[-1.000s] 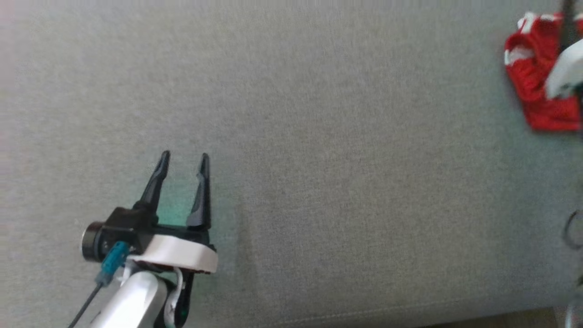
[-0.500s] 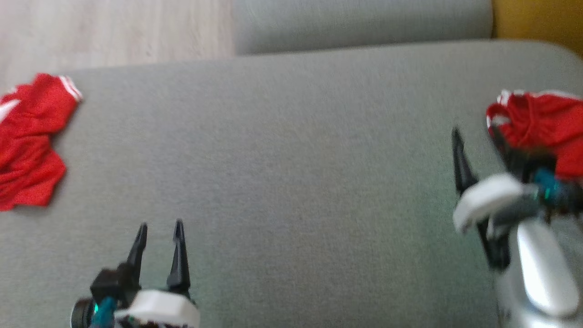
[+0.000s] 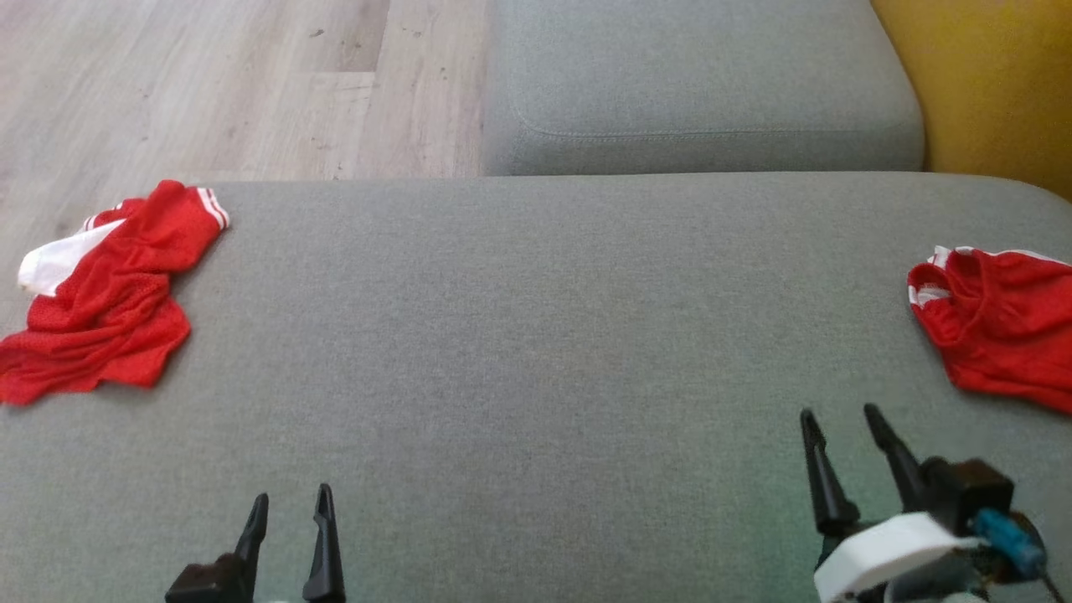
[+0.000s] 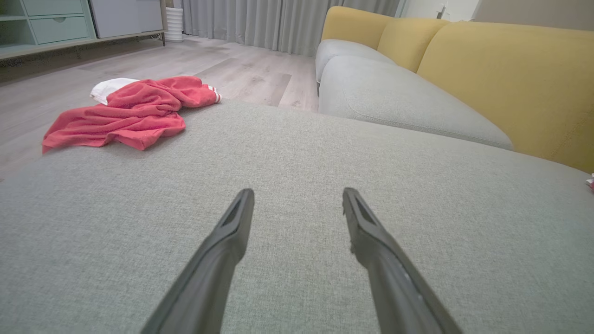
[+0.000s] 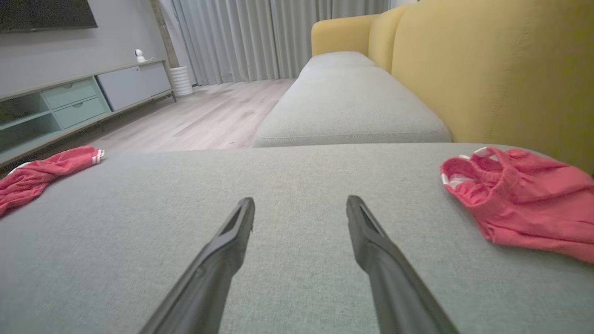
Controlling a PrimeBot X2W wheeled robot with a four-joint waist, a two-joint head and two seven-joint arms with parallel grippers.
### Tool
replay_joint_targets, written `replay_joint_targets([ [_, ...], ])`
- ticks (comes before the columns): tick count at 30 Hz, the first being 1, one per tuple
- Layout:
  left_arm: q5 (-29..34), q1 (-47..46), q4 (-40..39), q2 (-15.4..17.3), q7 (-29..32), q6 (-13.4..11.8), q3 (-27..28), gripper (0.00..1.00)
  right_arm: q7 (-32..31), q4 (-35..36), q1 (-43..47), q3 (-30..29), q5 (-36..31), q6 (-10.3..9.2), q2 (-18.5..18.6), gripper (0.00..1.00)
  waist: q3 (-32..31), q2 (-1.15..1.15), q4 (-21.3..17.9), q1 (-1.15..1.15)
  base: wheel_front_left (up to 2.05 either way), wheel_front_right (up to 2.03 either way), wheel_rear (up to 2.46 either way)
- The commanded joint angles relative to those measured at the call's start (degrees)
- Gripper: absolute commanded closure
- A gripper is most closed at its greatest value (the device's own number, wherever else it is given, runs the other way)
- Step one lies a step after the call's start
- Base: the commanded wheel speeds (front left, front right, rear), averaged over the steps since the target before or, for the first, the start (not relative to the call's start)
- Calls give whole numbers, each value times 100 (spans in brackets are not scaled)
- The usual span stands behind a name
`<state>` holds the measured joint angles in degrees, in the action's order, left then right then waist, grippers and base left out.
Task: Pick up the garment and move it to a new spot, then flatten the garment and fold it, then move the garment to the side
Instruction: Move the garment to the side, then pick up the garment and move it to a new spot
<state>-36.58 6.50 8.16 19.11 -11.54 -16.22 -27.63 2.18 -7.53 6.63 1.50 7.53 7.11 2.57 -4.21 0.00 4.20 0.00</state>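
Surface: a wide grey woven-fabric sofa cushion (image 3: 536, 335) was seen across the head view, with both claws over its near edge.
Left garment: a crumpled red mesh garment with white stripes (image 3: 109, 301) was found at about 9 o'clock on the cushion, lying on its far-left corner, with a white patch at its outer end.
Right garment: a bunched red fabric garment with white trim (image 3: 1001, 327) was found at about 3 o'clock, resting on the cushion's right edge.
Left claw: the left claw (image 3: 292, 496) was placed at about 7 o'clock, its two dark fingers spread apart with nothing between them and pointed toward 12 o'clock, well apart from the left garment.
Right claw: the right claw (image 3: 838, 413) was placed at about 5 o'clock, its fingers likewise held apart and empty; the right garment was seen near it, toward 2 o'clock, and was not touched.
Beyond the cushion: a second grey seat cushion (image 3: 695, 84) was seen at 12 o'clock, a mustard-yellow sofa backrest (image 3: 988, 84) at 1 o'clock, and a pale wood-plank floor (image 3: 209, 84) at 11 o'clock.
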Motion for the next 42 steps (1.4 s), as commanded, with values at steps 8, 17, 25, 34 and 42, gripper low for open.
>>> replay_joint_targets([
  [8, -37, -266, -188, 102, 32, -50, 198, 0, 43, 358, 14, 228, 34, 37, 32, 0, -5, 0, 18, 0, 0, 0, 0],
  [17, -40, -328, -156, 110, 43, -15, 148, 0, -1, 359, 47, 226, 47, 37, 32, 0, 5, 0, 82, 0, 0, 0, 0],
  [25, 15, -439, -167, 133, 53, -18, 100, 0, 19, 409, 139, 169, 87, 37, 32, 0, -2, 0, 766, 0, 0, 0, 0],
  [34, 51, -474, -326, 344, 140, -93, 176, 0, 132, 368, 160, 283, 275, 37, 31, 0, -72, 0, 2164, 0, 0, 0, 0],
  [42, -49, -170, -633, 379, -109, -360, 564, 0, 53, 272, -330, 794, 178, 37, 31, 0, 261, 0, 2472, 0, 0, 0, 0],
])
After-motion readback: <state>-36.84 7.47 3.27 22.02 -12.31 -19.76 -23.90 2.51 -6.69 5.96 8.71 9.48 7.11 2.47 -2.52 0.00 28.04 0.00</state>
